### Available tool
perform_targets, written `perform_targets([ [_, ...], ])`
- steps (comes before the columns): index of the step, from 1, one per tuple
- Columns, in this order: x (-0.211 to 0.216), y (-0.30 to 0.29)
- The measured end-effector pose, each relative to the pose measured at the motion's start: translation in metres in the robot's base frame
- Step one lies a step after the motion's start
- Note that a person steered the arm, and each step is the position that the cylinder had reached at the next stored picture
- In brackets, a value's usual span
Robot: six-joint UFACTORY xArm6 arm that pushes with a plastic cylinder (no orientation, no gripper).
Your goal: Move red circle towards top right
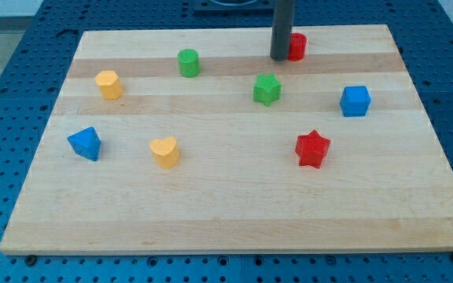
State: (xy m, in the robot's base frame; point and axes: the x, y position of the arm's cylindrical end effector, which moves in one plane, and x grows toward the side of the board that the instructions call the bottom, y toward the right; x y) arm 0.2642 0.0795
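Red circle (297, 46) sits near the tabletop (226, 204) edge at about 1 o'clock, partly hidden by the dark rod. My tip (280, 58) touches the circle's 9 o'clock side; the rod carries no gripper, so nothing is grasped. At 7 o'clock of the circle lies the green star (267, 89); the green cylinder (188, 62) is at 9 o'clock, the blue cube (355, 101) at 4 o'clock, and the red star (312, 148) at 6 o'clock, well apart.
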Motion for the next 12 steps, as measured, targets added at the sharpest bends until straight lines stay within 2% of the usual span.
perform_targets([
  [1,-0.004,0.030],
  [3,-0.018,-0.003],
  [5,-0.027,0.050],
  [7,0.013,0.041],
  [8,0.020,0.046],
  [10,-0.023,0.083],
  [11,-0.013,0.074],
  [12,-0.009,0.018],
])
